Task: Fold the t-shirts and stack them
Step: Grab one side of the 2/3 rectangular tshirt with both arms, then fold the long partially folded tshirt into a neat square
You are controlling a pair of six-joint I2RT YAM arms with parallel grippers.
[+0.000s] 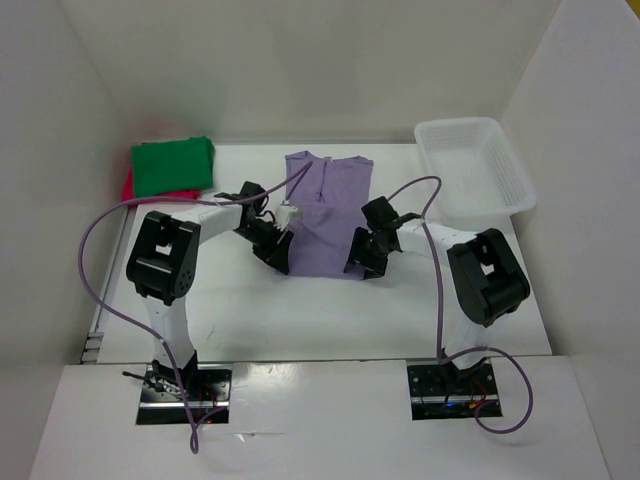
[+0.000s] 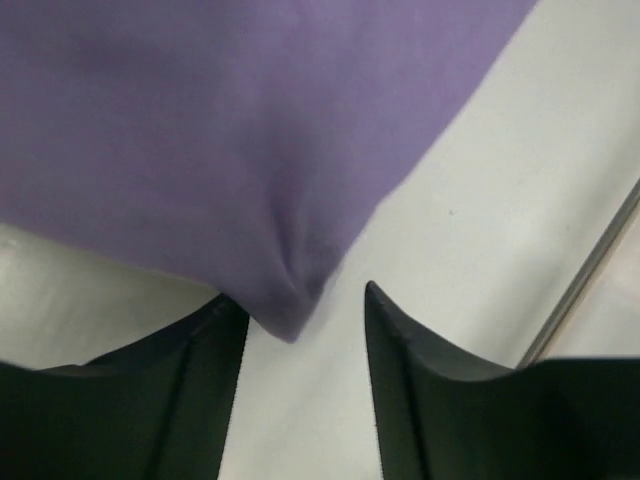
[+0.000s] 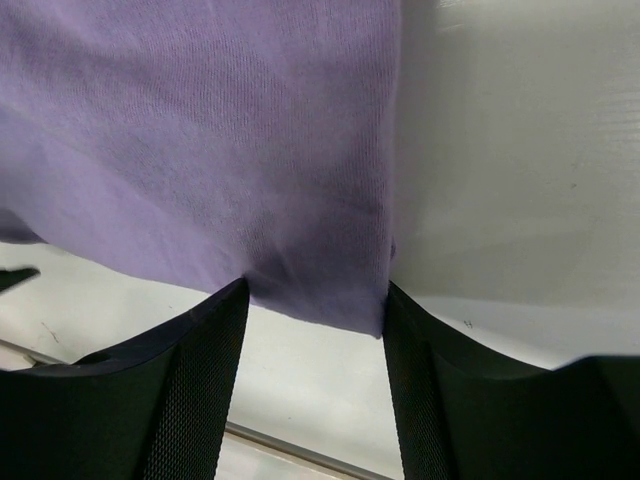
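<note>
The purple shirt (image 1: 325, 215) lies flat just left of the basket (image 1: 466, 123). Farther left of the basket, the green shirt (image 1: 173, 165) sits folded on the red shirt (image 1: 128, 186). My left gripper (image 2: 302, 293) and right gripper (image 3: 315, 288) each stand apart around a near corner, clamping nothing. The cloth looks light, limp and quick to bunch, so I judge both corners need pinching together.
</note>
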